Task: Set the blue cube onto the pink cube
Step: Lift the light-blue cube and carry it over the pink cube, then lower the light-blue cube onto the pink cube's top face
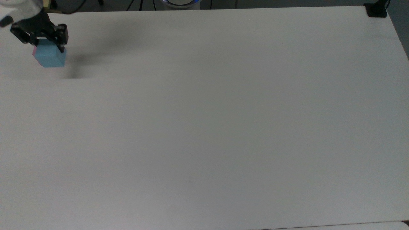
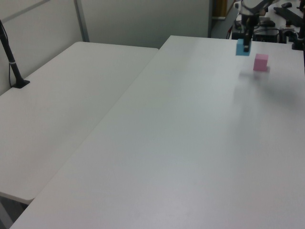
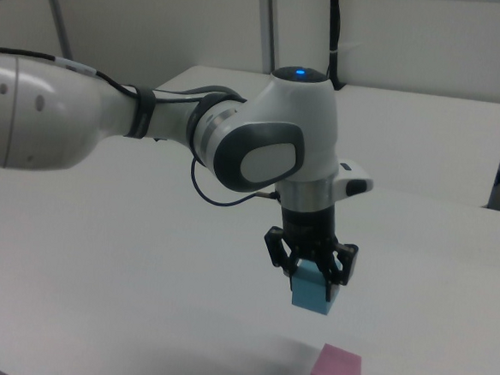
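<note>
The jaws (image 3: 311, 271) are clenched on the blue cube (image 3: 313, 290), which hangs in the air clear of the worktop (image 3: 98, 271), in the lower middle of the right view. The pink cube (image 3: 336, 373) sits on the worktop just below and slightly to the right view's right of it, not touching. In the left view the blue cube (image 2: 242, 47) is at the upper right, with the pink cube (image 2: 260, 62) lower and to its right. In the top view the blue cube (image 1: 50, 57) is at the upper left, covering all but a pink sliver.
</note>
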`<action>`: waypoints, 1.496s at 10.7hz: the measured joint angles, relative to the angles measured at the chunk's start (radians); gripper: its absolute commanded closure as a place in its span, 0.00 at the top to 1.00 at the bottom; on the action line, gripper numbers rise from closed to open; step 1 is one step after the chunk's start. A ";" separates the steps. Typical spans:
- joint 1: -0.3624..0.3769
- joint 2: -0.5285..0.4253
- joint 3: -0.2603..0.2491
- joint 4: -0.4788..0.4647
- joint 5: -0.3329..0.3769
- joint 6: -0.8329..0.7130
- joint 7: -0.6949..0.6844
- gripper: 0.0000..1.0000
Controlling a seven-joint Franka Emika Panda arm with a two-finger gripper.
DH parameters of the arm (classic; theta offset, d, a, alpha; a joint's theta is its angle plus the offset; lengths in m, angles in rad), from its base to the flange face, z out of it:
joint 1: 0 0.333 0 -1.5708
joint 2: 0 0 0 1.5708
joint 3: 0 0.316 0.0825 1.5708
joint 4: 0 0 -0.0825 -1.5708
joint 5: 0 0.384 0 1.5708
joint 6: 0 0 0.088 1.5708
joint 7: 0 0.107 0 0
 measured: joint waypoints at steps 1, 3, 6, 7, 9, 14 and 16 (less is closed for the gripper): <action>-0.035 -0.026 0.000 -0.008 0.000 -0.019 -0.055 0.23; -0.078 -0.042 -0.005 -0.032 -0.024 -0.024 -0.096 0.24; -0.087 -0.042 -0.041 -0.081 -0.069 -0.005 -0.099 0.23; -0.088 -0.042 -0.050 -0.093 -0.069 0.022 -0.099 0.23; -0.100 -0.040 -0.056 -0.116 -0.070 0.086 -0.099 0.23; -0.103 -0.029 -0.058 -0.139 -0.069 0.130 -0.099 0.23; -0.100 -0.022 -0.057 -0.139 -0.069 0.136 -0.081 0.24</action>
